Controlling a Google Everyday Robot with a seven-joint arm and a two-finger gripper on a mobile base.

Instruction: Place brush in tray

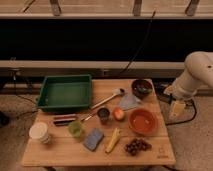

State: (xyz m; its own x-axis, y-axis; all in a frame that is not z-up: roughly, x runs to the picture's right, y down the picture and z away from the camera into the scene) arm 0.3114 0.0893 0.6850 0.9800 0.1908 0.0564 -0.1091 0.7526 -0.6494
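Observation:
The brush [107,99] lies on the wooden table, its light-wood handle running diagonally and its whitish head up-right near the table's back. Just left of it stands the green tray [46,93] at the back left corner, with nothing inside. My gripper [176,108] hangs from the white arm beyond the table's right edge, well right of the brush and well above table height. It is open and holds nothing.
A dark bowl [142,87], a light blue cloth [129,102], an orange bowl [142,121] and a peach [118,114] lie between gripper and brush. A dark cup [103,115], green cup [75,129], dark bar [65,120], white cup [39,132], sponge [93,139], banana [114,140] and grapes [136,146] fill the front.

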